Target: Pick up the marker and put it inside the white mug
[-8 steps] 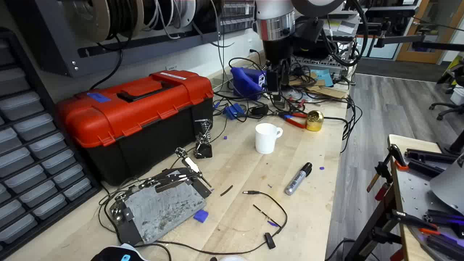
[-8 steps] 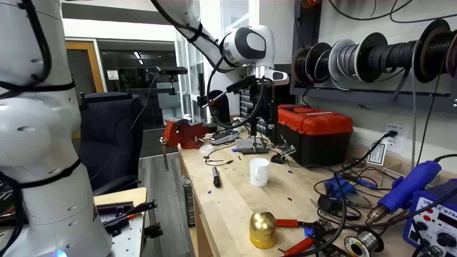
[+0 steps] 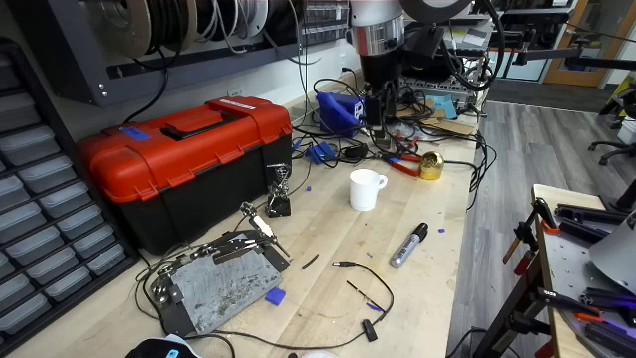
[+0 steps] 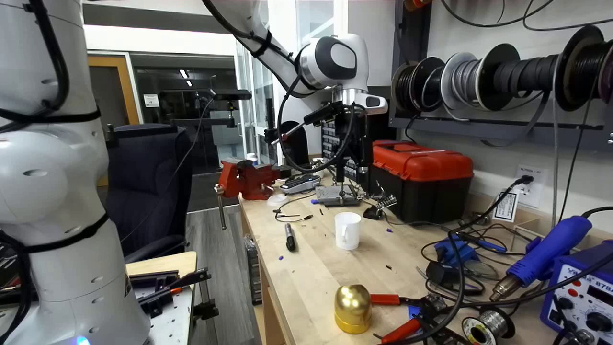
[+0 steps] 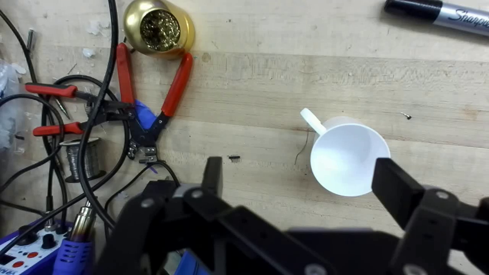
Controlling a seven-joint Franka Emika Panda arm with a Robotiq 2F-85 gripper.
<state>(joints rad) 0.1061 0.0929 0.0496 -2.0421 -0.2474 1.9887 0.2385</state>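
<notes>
Workbench [image 4: 311, 273], arm [image 4: 333, 60] bent above, end effector [image 5: 298, 175] pointing down

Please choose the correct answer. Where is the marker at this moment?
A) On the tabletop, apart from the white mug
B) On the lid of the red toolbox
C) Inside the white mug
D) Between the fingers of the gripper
A: in both exterior views the marker lies on the tabletop, apart from the white mug, and the wrist view shows the gripper open.

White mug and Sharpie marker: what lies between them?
The wrist view shows mostly bare wood between mug and Sharpie marker, with a tiny silver-tipped scrap.
</notes>
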